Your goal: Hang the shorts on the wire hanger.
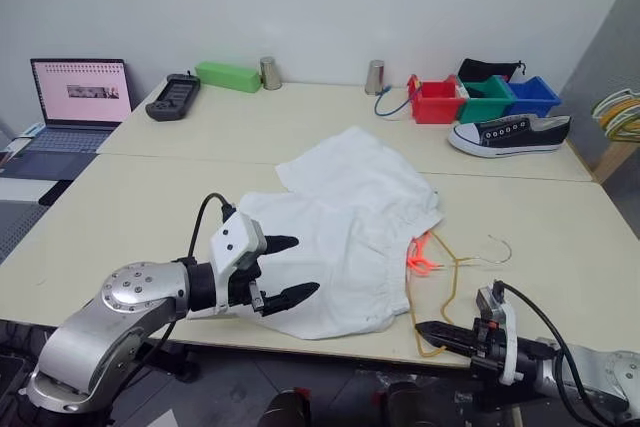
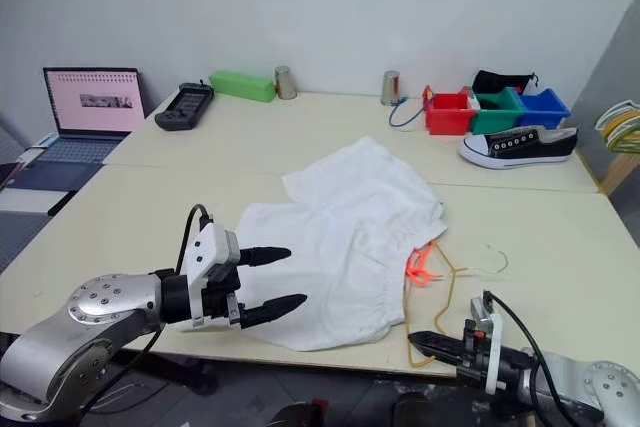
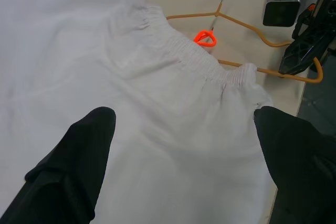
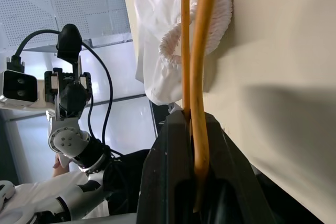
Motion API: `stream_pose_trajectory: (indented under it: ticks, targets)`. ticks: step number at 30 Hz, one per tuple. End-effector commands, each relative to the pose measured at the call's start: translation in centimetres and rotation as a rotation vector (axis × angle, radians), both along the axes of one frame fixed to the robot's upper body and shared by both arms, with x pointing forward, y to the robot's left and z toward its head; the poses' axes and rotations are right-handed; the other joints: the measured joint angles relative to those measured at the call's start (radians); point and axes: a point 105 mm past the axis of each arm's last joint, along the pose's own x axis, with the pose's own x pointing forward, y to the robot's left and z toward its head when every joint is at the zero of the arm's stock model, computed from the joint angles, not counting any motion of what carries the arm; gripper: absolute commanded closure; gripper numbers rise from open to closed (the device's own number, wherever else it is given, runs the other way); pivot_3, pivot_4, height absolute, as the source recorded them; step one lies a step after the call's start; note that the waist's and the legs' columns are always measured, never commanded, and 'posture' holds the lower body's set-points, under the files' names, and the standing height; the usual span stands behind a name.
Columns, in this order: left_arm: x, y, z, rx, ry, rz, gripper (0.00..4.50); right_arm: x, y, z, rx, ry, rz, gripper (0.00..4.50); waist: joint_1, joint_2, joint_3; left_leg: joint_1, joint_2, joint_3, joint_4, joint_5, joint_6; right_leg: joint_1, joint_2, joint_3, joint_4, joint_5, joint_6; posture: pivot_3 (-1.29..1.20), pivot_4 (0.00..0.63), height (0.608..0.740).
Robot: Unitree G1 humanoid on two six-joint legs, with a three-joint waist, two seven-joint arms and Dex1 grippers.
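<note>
Left eye view has the shorts [image 1: 345,232] spread flat and rumpled on the near table [image 1: 150,217], their waistband turned toward the robot's right, with the orange drawstring [image 1: 422,257] lying just past it. Beside that waistband the wire hanger [image 1: 455,272] lies on the tabletop, hook pointing away from the shorts, its lower corner reaching the table's front edge. There the right gripper [image 4: 191,145] is clamped on the hanger's wire, fingers pressed together around it. Over the shorts' near left part hangs the left gripper [image 1: 285,269], fingers spread wide with nothing between them. Farther back sit a laptop [image 1: 80,97], a green box [image 1: 228,76], colored bins [image 1: 475,99] and a sneaker [image 1: 510,134].
</note>
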Motion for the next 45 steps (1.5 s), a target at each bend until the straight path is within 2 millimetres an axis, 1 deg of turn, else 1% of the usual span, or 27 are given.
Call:
stream_pose_trajectory:
  ticks: [1, 3, 5, 7, 9, 11, 14, 16, 17, 20, 24, 26, 29, 32, 33, 34, 35, 37, 39, 40, 41, 42, 43, 45]
  targets:
    - [0.0, -0.5, 0.6, -0.005, -0.039, -0.026, 0.04, 2.9, -1.7, 2.8, 0.002, -0.118, -0.069, 4.5, -0.005, 0.0, 0.0, 0.0, 0.002, 0.0, 0.0, 0.0, 0.0, 0.0, 0.001, 0.0, 0.0, 0.001, -0.002, -0.25, 0.059, 0.74]
    - [0.0, -0.5, 0.6, -0.005, -0.038, -0.029, 0.04, 3.2, -2.0, 3.3, -0.002, -0.131, -0.056, 4.5, -0.015, 0.001, 0.0, 0.0, 0.002, 0.001, 0.0, 0.0, 0.0, -0.001, 0.002, 0.0, 0.0, 0.002, -0.002, -0.25, 0.059, 0.74]
    - [-0.1, -0.5, 0.6, -0.005, -0.036, -0.031, 0.04, 3.0, -2.2, 3.7, -0.02, -0.137, -0.012, 4.5, -0.017, 0.002, 0.001, 0.0, 0.002, 0.002, 0.001, 0.0, 0.0, -0.001, 0.002, 0.001, 0.0, 0.003, -0.002, -0.25, 0.059, 0.74]
    - [-0.1, -0.5, 0.5, -0.005, -0.035, -0.03, 0.04, 2.4, -2.2, 3.8, -0.052, -0.14, 0.046, 4.5, -0.017, 0.001, 0.0, 0.0, 0.002, 0.002, 0.002, -0.001, -0.002, -0.005, 0.001, 0.001, -0.001, 0.003, -0.002, -0.25, 0.059, 0.74]
    - [-0.1, -0.5, 0.5, -0.005, -0.035, -0.028, 0.04, 2.2, -2.5, 3.9, -0.074, -0.134, 0.081, 4.5, -0.016, 0.002, 0.0, 0.0, 0.003, 0.002, 0.002, -0.002, -0.004, -0.006, 0.001, 0.001, -0.001, 0.003, -0.002, -0.25, 0.059, 0.74]
    - [-0.1, -0.6, 0.5, -0.007, -0.036, -0.026, 0.04, 2.6, -2.7, 4.0, -0.079, -0.133, 0.077, 4.5, -0.016, 0.002, 0.0, 0.0, 0.003, 0.002, 0.002, 0.0, 0.0, -0.006, 0.002, 0.001, -0.001, 0.003, -0.002, -0.25, 0.059, 0.74]
    - [-0.1, -0.6, 0.5, -0.009, -0.039, -0.024, 0.04, 3.5, -2.9, 3.9, -0.072, -0.126, 0.059, 4.5, -0.017, 0.003, -0.001, 0.0, 0.003, 0.002, 0.003, 0.0, 0.0, -0.005, 0.002, 0.001, 0.0, 0.003, -0.002, -0.24, 0.059, 0.74]
    - [-0.1, -0.7, 0.5, -0.009, -0.041, -0.023, 0.04, 4.0, -2.6, 3.3, -0.081, -0.115, 0.059, 4.5, -0.018, 0.003, -0.001, -0.001, 0.003, 0.004, 0.004, 0.0, 0.001, -0.001, 0.003, 0.002, 0.001, 0.005, -0.002, -0.24, 0.06, 0.74]
    - [-0.1, -0.7, 0.5, -0.009, -0.041, -0.021, 0.04, 4.3, -2.5, 2.9, -0.082, -0.106, 0.054, 4.5, -0.018, 0.003, -0.001, -0.001, 0.003, 0.004, 0.003, 0.0, 0.001, -0.001, 0.003, 0.002, 0.001, 0.006, -0.004, -0.24, 0.06, 0.74]
    - [-0.1, -0.7, 0.6, -0.009, -0.044, -0.019, 0.04, 5.1, -2.4, 2.1, -0.069, -0.079, 0.024, 4.5, -0.018, 0.003, -0.001, -0.001, 0.004, 0.004, 0.002, 0.0, 0.001, -0.001, 0.004, 0.002, 0.001, 0.007, -0.003, -0.23, 0.06, 0.74]
    - [-0.1, -0.7, 0.8, -0.008, -0.048, -0.017, 0.04, 5.7, -2.3, 2.0, -0.061, -0.081, 0.007, 4.5, -0.017, 0.003, -0.001, -0.001, 0.003, 0.004, 0.002, 0.0, 0.001, -0.001, 0.004, 0.002, 0.0, 0.006, -0.002, -0.22, 0.061, 0.74]
    - [-0.2, -0.6, 0.7, -0.006, -0.046, -0.015, 0.04, 5.9, -2.2, 2.5, -0.072, -0.11, 0.015, 4.5, -0.017, 0.003, -0.001, -0.001, 0.003, 0.004, 0.003, 0.0, 0.001, 0.0, 0.004, 0.002, 0.0, 0.005, -0.002, -0.22, 0.063, 0.74]
    - [-0.2, -0.4, 0.7, -0.001, -0.044, -0.011, 0.04, 6.6, -2.8, 3.6, -0.127, -0.188, 0.017, 4.5, -0.017, 0.003, -0.001, 0.0, 0.004, 0.004, 0.003, 0.0, 0.001, 0.0, 0.004, 0.002, 0.001, 0.005, -0.001, -0.23, 0.068, 0.74]
    - [0.3, 0.4, 1.0, 0.018, -0.05, -0.005, 0.04, 7.8, -3.0, 5.5, -0.325, -0.386, 0.094, 4.5, -0.017, 0.006, 0.001, -0.001, 0.004, 0.004, 0.004, 0.0, 0.001, -0.001, 0.004, 0.002, 0.001, 0.005, -0.001, -0.23, 0.069, 0.74]
    - [0.8, 0.8, 1.4, 0.03, -0.064, -0.004, 0.04, 8.4, -2.8, 6.2, -0.429, -0.489, 0.131, 4.5, -0.018, 0.007, 0.002, -0.001, 0.004, 0.005, 0.005, 0.0, 0.001, -0.001, 0.004, 0.003, 0.001, 0.005, -0.001, -0.23, 0.068, 0.74]
    - [1.3, 1.0, 1.7, 0.038, -0.079, -0.001, 0.04, 8.9, -2.6, 6.7, -0.496, -0.569, 0.159, 4.5, -0.019, 0.008, 0.002, -0.001, 0.004, 0.006, 0.005, 0.0, 0.001, -0.002, 0.004, 0.004, 0.001, 0.005, -0.001, -0.23, 0.066, 0.74]
    - [1.9, 1.3, 2.2, 0.049, -0.103, 0.001, 0.04, 9.4, -2.2, 7.2, -0.578, -0.66, 0.2, 4.5, -0.019, 0.008, 0.002, -0.001, 0.004, 0.006, 0.005, 0.0, 0.001, -0.007, 0.004, 0.003, 0.001, 0.005, -0.001, -0.23, 0.063, 0.74]
    - [2.9, 1.5, 3.2, 0.058, -0.143, -0.003, 0.04, 10.1, -1.4, 7.5, -0.672, -0.786, 0.257, 4.5, -0.019, 0.007, 0.001, -0.001, 0.005, 0.005, 0.005, 0.0, 0.0, -0.01, 0.004, 0.001, 0.001, 0.005, -0.001, -0.22, 0.06, 0.74]
    - [4.1, 1.6, 5.2, 0.047, -0.197, -0.002, 0.04, 11.1, -0.5, 7.5, -0.791, -0.926, 0.307, 4.5, -0.019, 0.006, 0.0, -0.001, 0.005, 0.005, 0.004, 0.0, 0.0, -0.01, 0.004, 0.0, 0.001, 0.005, -0.001, -0.22, 0.053, 0.74]
    - [4.8, 1.6, 6.5, 0.028, -0.23, 0.0, 0.04, 11.8, 0.2, 7.6, -0.842, -0.991, 0.317, 4.5, -0.019, 0.005, 0.0, -0.002, 0.005, 0.005, 0.004, 0.0, 0.0, -0.009, 0.004, 0.0, 0.001, 0.006, -0.001, -0.22, 0.053, 0.74]
    - [5.2, 1.6, 7.4, 0.015, -0.249, 0.0, 0.04, 12.2, 0.6, 7.6, -0.871, -1.033, 0.322, 4.5, -0.018, 0.005, 0.0, -0.003, 0.005, 0.005, 0.005, 0.001, 0.0, -0.01, 0.004, 0.0, 0.001, 0.006, 0.0, -0.22, 0.051, 0.74]
    - [5.8, 1.5, 8.8, -0.011, -0.276, -0.001, 0.04, 12.8, 1.3, 7.7, -0.911, -1.09, 0.333, 4.5, -0.019, 0.005, 0.0, -0.004, 0.005, 0.005, 0.005, 0.001, 0.0, -0.011, 0.004, 0.0, 0.001, 0.007, 0.001, -0.22, 0.049, 0.74]
    - [6.2, 1.4, 10.3, -0.02, -0.311, -0.008, 0.04, 13.4, 2.0, 7.9, -0.948, -1.137, 0.334, 4.5, -0.02, 0.005, 0.0, -0.007, 0.004, 0.005, 0.005, 0.001, 0.0, -0.013, 0.004, 0.001, 0.001, 0.01, 0.006, -0.22, 0.047, 0.74]
    - [7.1, 1.5, 12.6, -0.006, -0.376, -0.021, 0.04, 14.4, 3.4, 8.5, -1.011, -1.245, 0.343, 4.5, -0.024, 0.005, 0.0, -0.012, 0.003, 0.005, 0.007, 0.001, 0.0, -0.014, 0.004, 0.002, 0.003, 0.012, 0.006, -0.21, 0.041, 0.74]
